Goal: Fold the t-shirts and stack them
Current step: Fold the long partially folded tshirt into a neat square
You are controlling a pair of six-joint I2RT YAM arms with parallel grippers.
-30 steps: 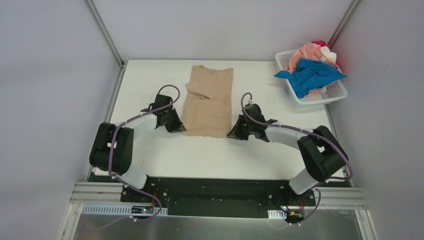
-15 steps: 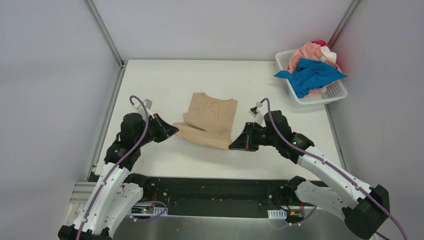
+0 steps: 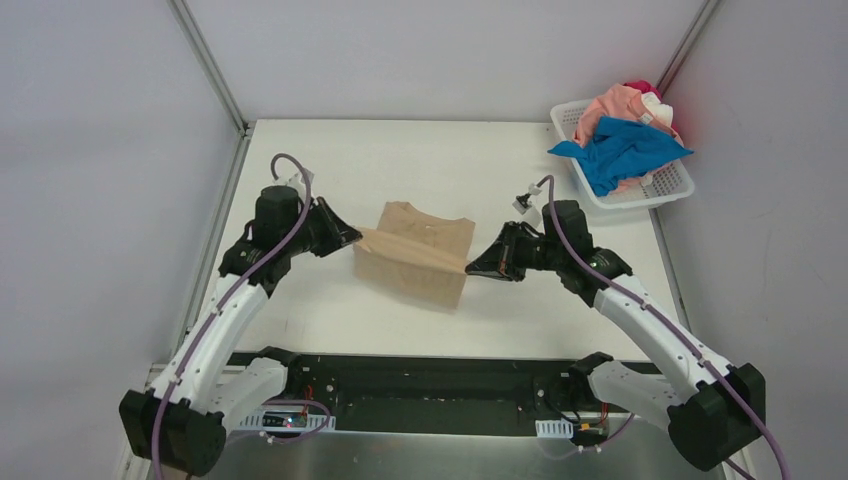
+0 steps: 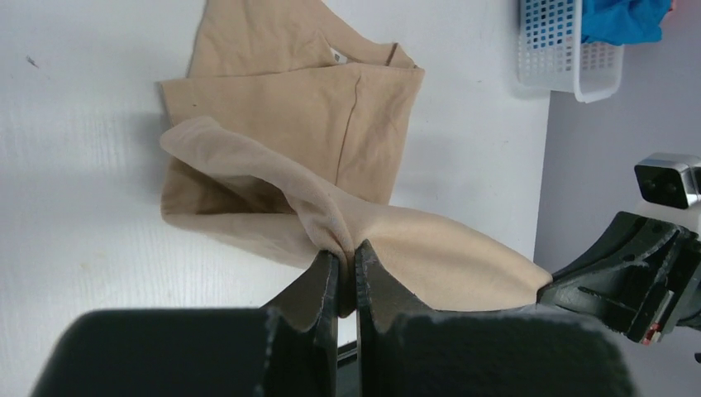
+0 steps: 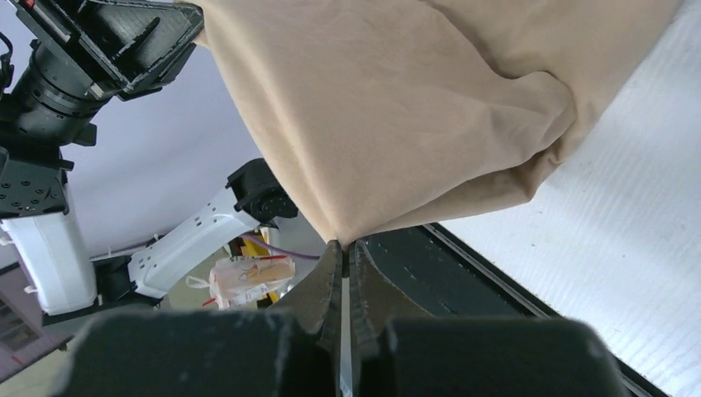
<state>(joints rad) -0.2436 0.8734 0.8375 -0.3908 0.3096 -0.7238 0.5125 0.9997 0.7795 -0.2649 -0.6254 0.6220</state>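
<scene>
Both arms have lifted the near hem of the tan t-shirt point(image 3: 415, 262), which a second ago lay flat on the white table point(image 3: 330, 170). It now hangs stretched between them, its collar end still on the tabletop. The left gripper point(image 4: 347, 256) and right gripper point(image 5: 343, 244) each have their jaws pinched tight on a hem corner. The crosswise fold appears under way. At the far right, a white basket point(image 3: 612, 196) holds a blue shirt point(image 3: 625, 150), a pink shirt point(image 3: 610, 105) and a red shirt point(image 3: 640, 88), all unfolded.
</scene>
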